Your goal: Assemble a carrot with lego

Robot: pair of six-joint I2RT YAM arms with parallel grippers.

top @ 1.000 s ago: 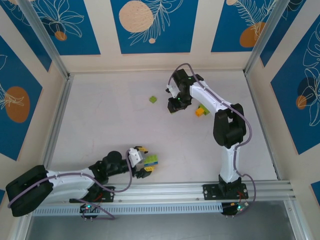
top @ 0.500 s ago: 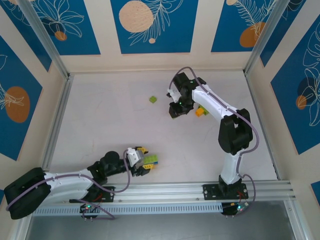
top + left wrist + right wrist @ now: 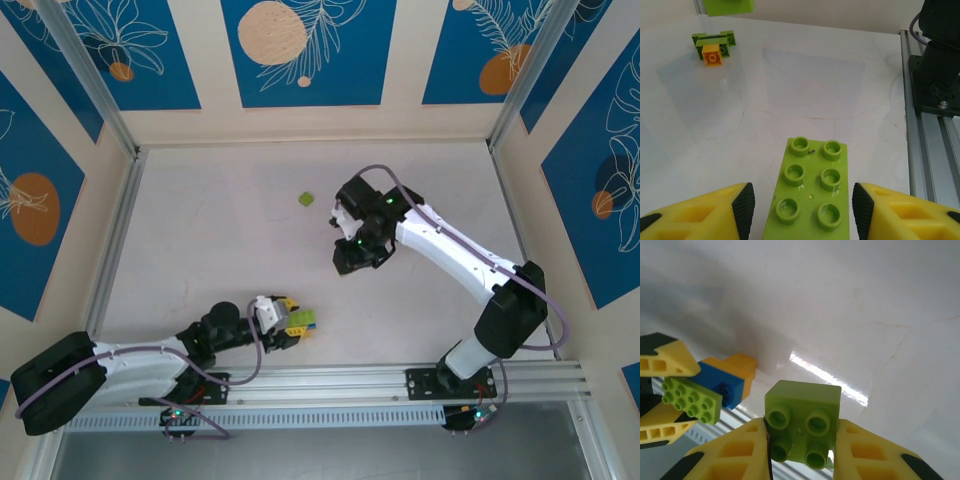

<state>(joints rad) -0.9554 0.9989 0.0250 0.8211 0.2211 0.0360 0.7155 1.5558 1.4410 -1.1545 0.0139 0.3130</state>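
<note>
A brick [image 3: 802,400] is clamped in the right gripper [image 3: 801,440], likely for stacking. The near-edge stack [image 3: 303,322] is straddled by the left gripper [image 3: 801,200], jaws apart, perhaps for steadying.

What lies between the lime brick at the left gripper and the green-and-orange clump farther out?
Nothing: the left wrist view shows bare table from the lime brick to the green-and-orange clump.

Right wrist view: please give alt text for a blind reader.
The right gripper holds a lime green brick between its yellow fingers. At left, the left gripper flanks a clump of green, blue and orange bricks on the white table.
</note>
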